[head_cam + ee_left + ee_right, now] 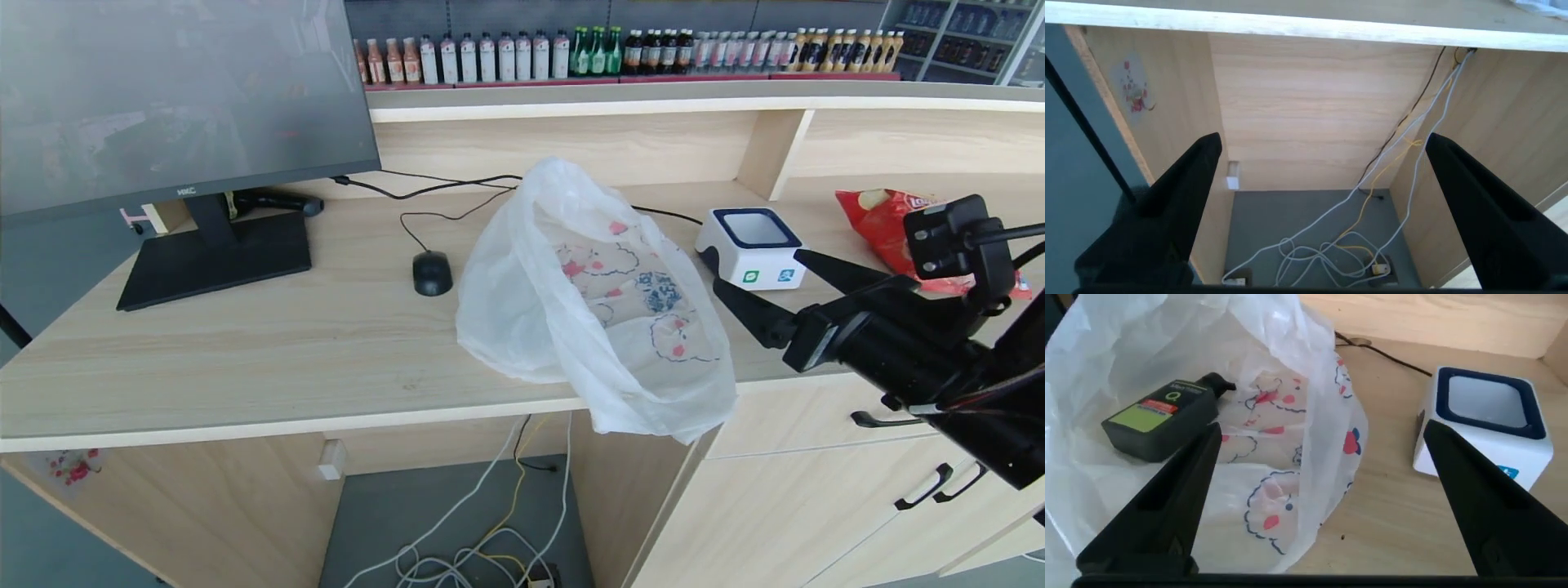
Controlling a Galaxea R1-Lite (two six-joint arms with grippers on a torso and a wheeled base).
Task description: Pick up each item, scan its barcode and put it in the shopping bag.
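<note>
Your right gripper [759,269], right of centre, gapes empty beside the translucent white plastic shopping bag [571,327] holding a dark green-labelled bottle [1159,416]; left gripper [1323,139] likewise wide, empty

I'm seeing the shopping bag [522,327] as translucent white, printed with blue-outlined clouds and pink-red dots. The bottle [1159,420] is showing dark grey with a green and red label, the scanner [751,247] white with a navy rim, the chip bag [878,222] red.

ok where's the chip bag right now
In the head view the red chip bag lies on the counter at the far right, just to the right of the white scanner.
</note>
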